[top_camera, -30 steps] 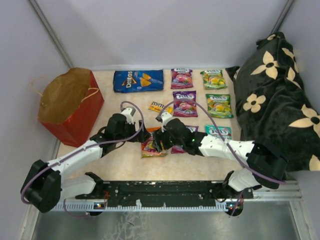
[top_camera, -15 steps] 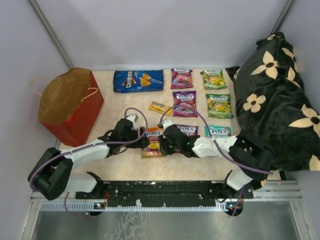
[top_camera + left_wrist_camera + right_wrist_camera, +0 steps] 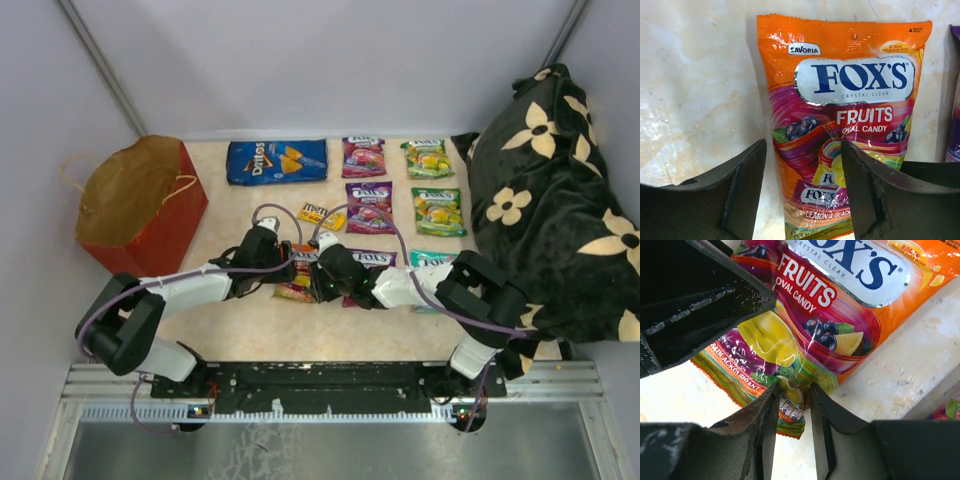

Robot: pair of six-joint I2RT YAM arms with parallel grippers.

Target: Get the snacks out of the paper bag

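An orange Fox's candy packet [image 3: 297,290] lies flat on the table between my two grippers. My left gripper [image 3: 284,270] is open above its lower half [image 3: 840,115], one finger [image 3: 735,190] over bare table, the other over the packet. My right gripper [image 3: 320,282] is shut on the packet's bottom corner [image 3: 795,407]. The red paper bag [image 3: 140,210] stands open at the far left, away from both grippers. The Doritos bag [image 3: 277,160], the yellow M&M's packet [image 3: 315,213], purple packets [image 3: 369,207], green packets [image 3: 439,211] and a teal packet [image 3: 435,262] lie in rows on the table.
The black flower-patterned cloth [image 3: 545,190] is heaped along the right side. Grey walls close the back and sides. The left gripper's finger [image 3: 700,295] shows close in the right wrist view. A purple packet [image 3: 372,260] lies just right of the right gripper.
Both arms have folded in lower. My left gripper has moved right, over the orange packet. The packet has shifted slightly up and left with the right gripper.
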